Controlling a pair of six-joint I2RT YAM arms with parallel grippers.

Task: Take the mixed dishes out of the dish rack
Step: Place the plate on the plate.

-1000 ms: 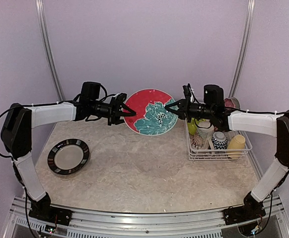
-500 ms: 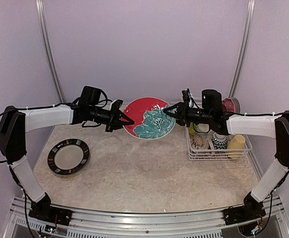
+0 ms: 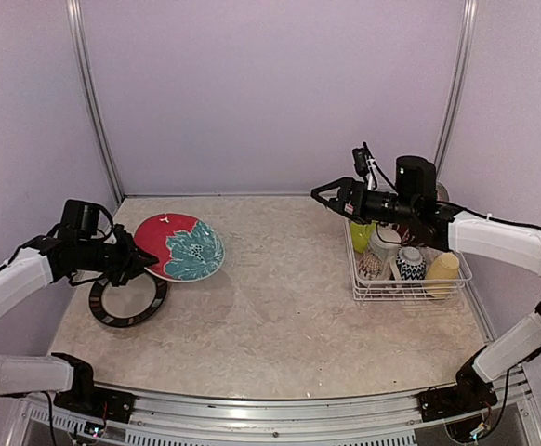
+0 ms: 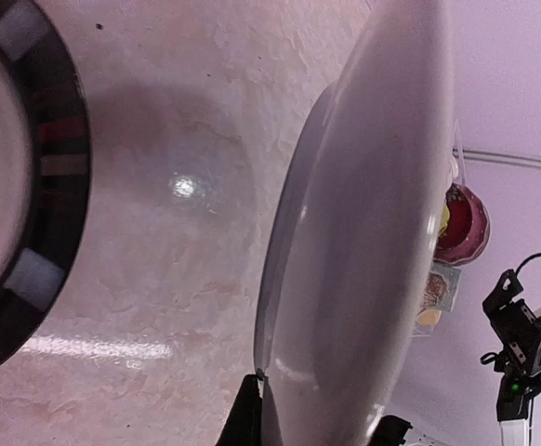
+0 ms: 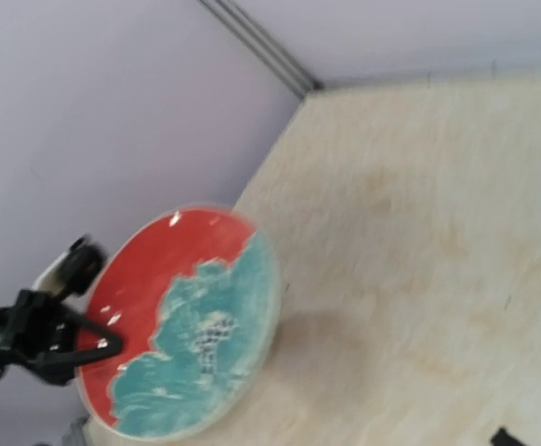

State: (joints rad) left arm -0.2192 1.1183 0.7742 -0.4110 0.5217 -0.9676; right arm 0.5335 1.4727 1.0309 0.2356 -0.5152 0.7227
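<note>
Left gripper (image 3: 142, 262) clamped on rim of red-teal plate (image 3: 179, 246), mid-left of frame, tilted, above upper edge of dark-rimmed plate (image 3: 126, 299). Right gripper (image 3: 324, 195) fingers apart, empty, upper right, beside rack (image 3: 405, 297).

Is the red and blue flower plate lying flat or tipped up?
Tipped up. The left gripper holds the plate by its rim, slanted over the table, and the left wrist view shows it nearly edge-on.
</note>
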